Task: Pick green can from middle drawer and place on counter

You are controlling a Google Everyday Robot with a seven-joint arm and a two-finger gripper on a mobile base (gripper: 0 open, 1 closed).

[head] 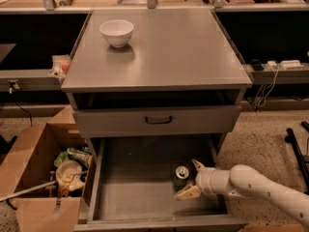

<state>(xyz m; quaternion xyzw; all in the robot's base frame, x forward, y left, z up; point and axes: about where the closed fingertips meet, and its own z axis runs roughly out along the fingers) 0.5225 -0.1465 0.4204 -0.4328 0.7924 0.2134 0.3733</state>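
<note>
Middle drawer [130, 192] pulled fully out beneath the closed drawer front [158, 121], so open from above for a reach inside. Green can [180, 176] upright on the bare drawer floor, toward the right wall. Gripper [192, 180] low inside the drawer, entering from the right at the height of the can's body, fingers spread wide, one behind the can and one in front, clamped on nothing; probably lined up for a side grasp. Counter [169, 52] above, white bowl [117, 32] at its back left. Small can, dark green sides, shiny silver lid and pull tab facing up.
</note>
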